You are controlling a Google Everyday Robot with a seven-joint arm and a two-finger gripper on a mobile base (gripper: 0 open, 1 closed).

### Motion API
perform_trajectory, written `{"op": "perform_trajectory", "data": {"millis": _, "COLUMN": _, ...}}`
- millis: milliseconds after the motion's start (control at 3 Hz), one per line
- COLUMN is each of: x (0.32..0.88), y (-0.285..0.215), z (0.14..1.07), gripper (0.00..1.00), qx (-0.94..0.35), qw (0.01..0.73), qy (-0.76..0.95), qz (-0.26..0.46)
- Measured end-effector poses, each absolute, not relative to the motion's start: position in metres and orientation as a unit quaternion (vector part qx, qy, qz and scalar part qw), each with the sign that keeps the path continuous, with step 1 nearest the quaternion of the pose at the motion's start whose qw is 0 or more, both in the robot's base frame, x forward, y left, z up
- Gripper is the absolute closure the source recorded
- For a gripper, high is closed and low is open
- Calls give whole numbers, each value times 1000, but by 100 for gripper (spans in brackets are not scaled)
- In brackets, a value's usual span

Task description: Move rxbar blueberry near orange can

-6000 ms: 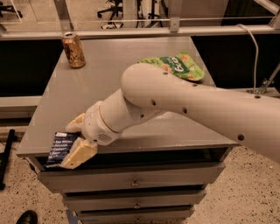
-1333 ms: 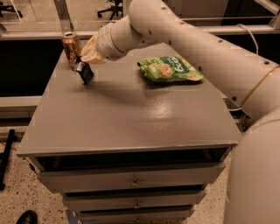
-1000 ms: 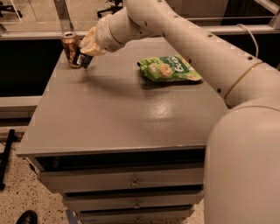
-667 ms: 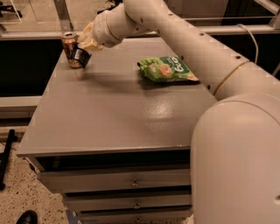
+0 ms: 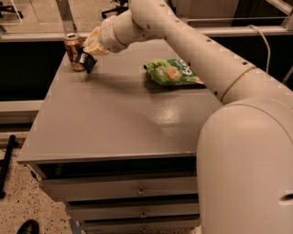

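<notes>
My arm reaches to the far left corner of the grey cabinet top [image 5: 114,123]. The gripper [image 5: 88,51] pinches the rxbar blueberry [image 5: 86,61], which is tilted and low, just beside the orange can [image 5: 73,45]. I judge that drifting further left could topple the can. Let go at this tilt, the bar might flop against it. The green chip bag [image 5: 171,72] lies well apart.

Looks like an office or lab to me: gray cabinet [image 5: 114,128] with metal drawers [image 5: 114,188], speckled floor [image 5: 16,208], rolling chair base [image 5: 115,9] behind glass at the far side. The gripper [image 5: 88,52] is at the far left corner, clamped on the rxbar blueberry [image 5: 86,61] just beside the orange can [image 5: 73,45].
</notes>
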State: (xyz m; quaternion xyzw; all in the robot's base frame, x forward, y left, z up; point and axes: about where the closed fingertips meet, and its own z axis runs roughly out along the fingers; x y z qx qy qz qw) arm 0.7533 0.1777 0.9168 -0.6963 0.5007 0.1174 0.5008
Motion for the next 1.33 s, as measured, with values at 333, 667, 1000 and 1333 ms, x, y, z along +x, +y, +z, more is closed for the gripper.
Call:
{"op": "perform_trajectory", "data": {"millis": 333, "x": 749, "y": 169, "z": 898, "gripper": 100, "qx": -689, "qw": 493, "qy": 518, "qz": 122}}
{"op": "perform_trajectory", "data": {"millis": 667, "x": 741, "y": 158, "z": 878, "gripper": 100, "qx": -685, "qw": 477, "qy": 537, "qz": 122}}
{"op": "perform_trajectory", "data": {"millis": 1000, "x": 732, "y": 146, "z": 863, "gripper": 100, "qx": -682, "qw": 461, "qy": 555, "qz": 120}}
{"op": "perform_trajectory", "data": {"millis": 1333, "x": 727, "y": 139, "z": 852, "gripper": 85, "qx": -681, "qw": 448, "qy": 567, "qz": 119}}
